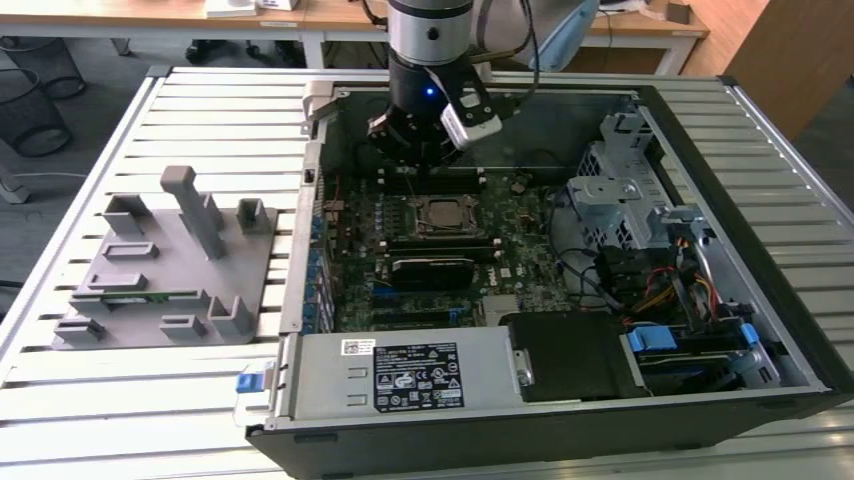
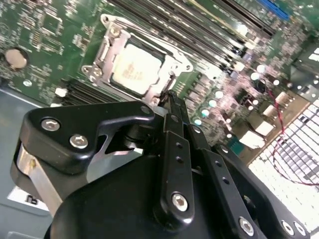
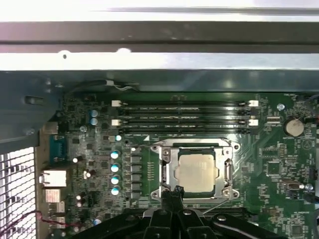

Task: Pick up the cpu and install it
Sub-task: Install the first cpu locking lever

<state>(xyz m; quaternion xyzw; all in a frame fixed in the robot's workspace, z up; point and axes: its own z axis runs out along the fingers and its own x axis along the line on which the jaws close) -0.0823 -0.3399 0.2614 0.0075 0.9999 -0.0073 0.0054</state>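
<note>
The cpu [image 3: 198,172] lies flat in its socket [image 3: 167,175], about straight under the end effector [image 3: 174,192]. Its fingers are pressed together and hold nothing.

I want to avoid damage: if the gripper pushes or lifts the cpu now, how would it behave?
The cpu looks flat and metal-topped, so probably stiff, not apt to roll. It lies inside the socket frame, so a sideways push likely would not slide it. Its smooth top may be slippery.

Silver-grey arm [image 1: 430,30] with a small blue light [image 1: 427,95] and black cables [image 1: 529,40]; black jointed tool [image 2: 171,99] studded with silver screws [image 2: 180,200].
</note>
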